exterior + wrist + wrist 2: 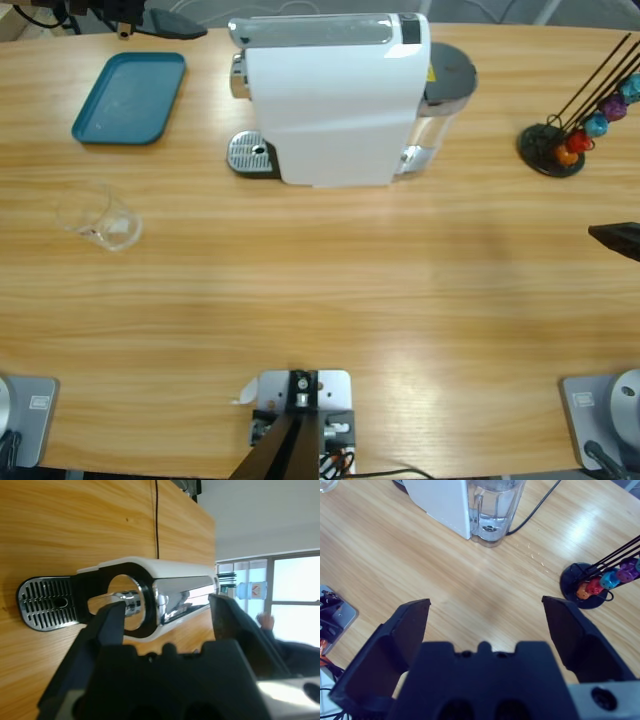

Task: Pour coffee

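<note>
High view: my grippers, left [167, 612] and right [485, 610], gape empty; clear cup [100, 215] could tip if nudged.

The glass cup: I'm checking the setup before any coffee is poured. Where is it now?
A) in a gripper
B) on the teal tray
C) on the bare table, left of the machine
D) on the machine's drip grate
C: in the high view the glass cup sits on the wooden table, below the teal tray and left of the white machine, with its drip grate bare.

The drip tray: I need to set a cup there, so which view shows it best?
The high view: the drip tray shows from above, bare. The left wrist view shows it sideways behind that gripper. The right wrist view misses it.
</note>
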`<action>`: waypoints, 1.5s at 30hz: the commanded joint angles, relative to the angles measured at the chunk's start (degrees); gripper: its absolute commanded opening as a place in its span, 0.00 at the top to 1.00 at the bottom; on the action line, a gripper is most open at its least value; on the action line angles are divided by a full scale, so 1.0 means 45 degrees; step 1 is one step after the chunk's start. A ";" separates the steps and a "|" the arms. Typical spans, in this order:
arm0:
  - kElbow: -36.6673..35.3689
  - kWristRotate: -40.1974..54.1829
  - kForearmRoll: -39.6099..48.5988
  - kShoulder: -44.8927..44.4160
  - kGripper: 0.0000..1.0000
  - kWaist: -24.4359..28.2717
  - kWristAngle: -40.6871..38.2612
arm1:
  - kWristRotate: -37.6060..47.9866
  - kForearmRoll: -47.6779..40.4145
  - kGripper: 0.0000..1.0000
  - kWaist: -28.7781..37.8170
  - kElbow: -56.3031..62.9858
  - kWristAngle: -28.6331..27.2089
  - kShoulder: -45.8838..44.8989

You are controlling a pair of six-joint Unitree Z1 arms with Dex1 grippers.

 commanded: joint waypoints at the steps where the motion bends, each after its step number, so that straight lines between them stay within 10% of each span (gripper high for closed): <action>1: 0.0368 0.0641 0.0718 0.0776 0.36 -0.0460 -0.0113 | 0.0138 -0.0078 0.01 0.0159 0.0200 0.0184 0.0073; 10: -0.0288 0.0895 0.0718 0.1276 0.36 -0.0823 0.0176 | 0.0118 -0.0074 0.01 0.0159 0.0200 0.0212 0.0120; 14: -0.0269 0.0910 0.0702 0.1198 0.73 -0.0827 0.0208 | 0.0118 -0.0074 0.01 0.0159 0.0200 0.0247 0.0100; 22: -0.0367 0.0914 0.0698 0.0827 0.77 -0.0823 0.0423 | 0.0099 -0.0078 0.01 0.0159 0.0180 0.0282 0.0120; 25: -0.0406 0.1059 0.0640 0.0827 1.00 -0.0827 0.0290 | 0.0099 -0.0078 0.01 0.0159 0.0180 0.0282 0.0120; 45: -0.2827 0.2164 0.0483 -0.0131 1.00 -0.1413 0.1055 | 0.0192 -0.0621 0.01 0.0159 0.0634 -0.0304 -0.0411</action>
